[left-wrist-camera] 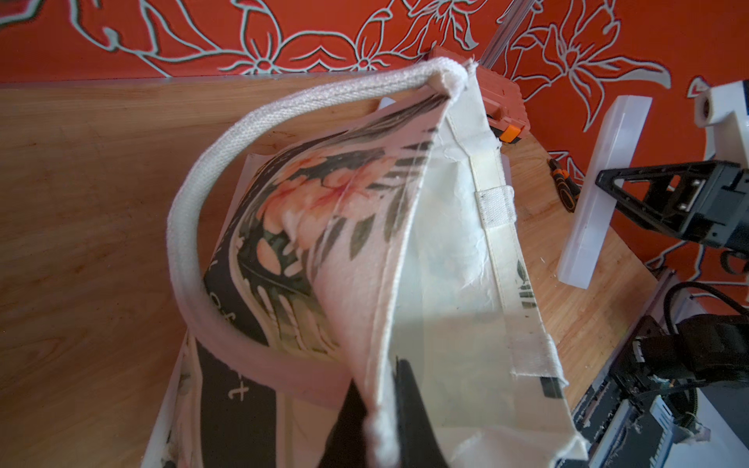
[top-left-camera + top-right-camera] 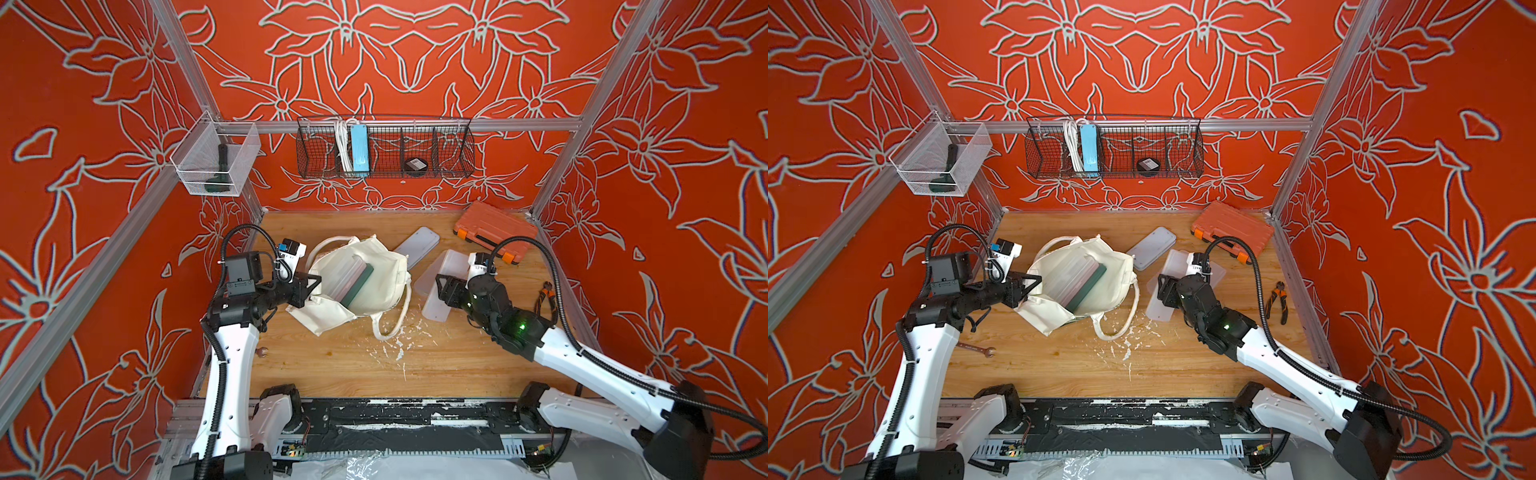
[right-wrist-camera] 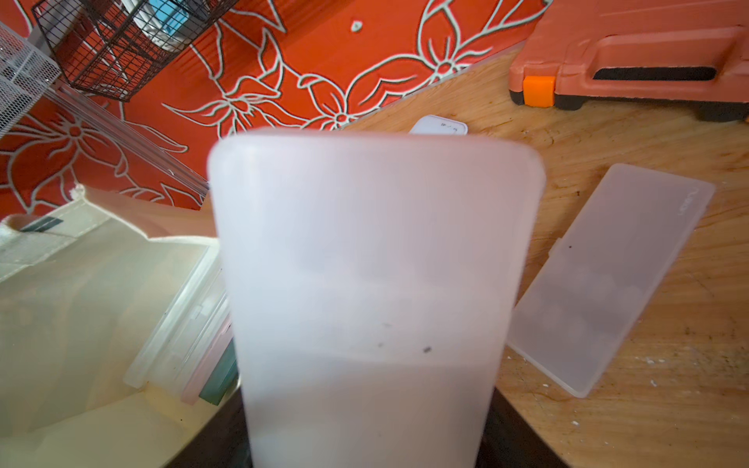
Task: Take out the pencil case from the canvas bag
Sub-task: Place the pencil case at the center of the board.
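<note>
The frosted pencil case [image 2: 432, 309] is already out, just right of the canvas bag [image 2: 374, 266] at mid-table, clamped across its width in the right gripper [image 2: 442, 289], jaws part-spread. We should set it flat on the table [image 2: 457, 353] to the right — clear of the bag's handle [image 2: 388, 328] and the other frosted case [image 2: 417, 245] farther back — before releasing. The left gripper [image 2: 307, 293], pinched shut on the bag's left rim, can wait.

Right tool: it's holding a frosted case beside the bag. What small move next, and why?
Probably lay the pencil case down on the bare table and release. The right tool grips it clear of the canvas bag, whose rim the left tool pinches, so only the set-down seems left.
</note>
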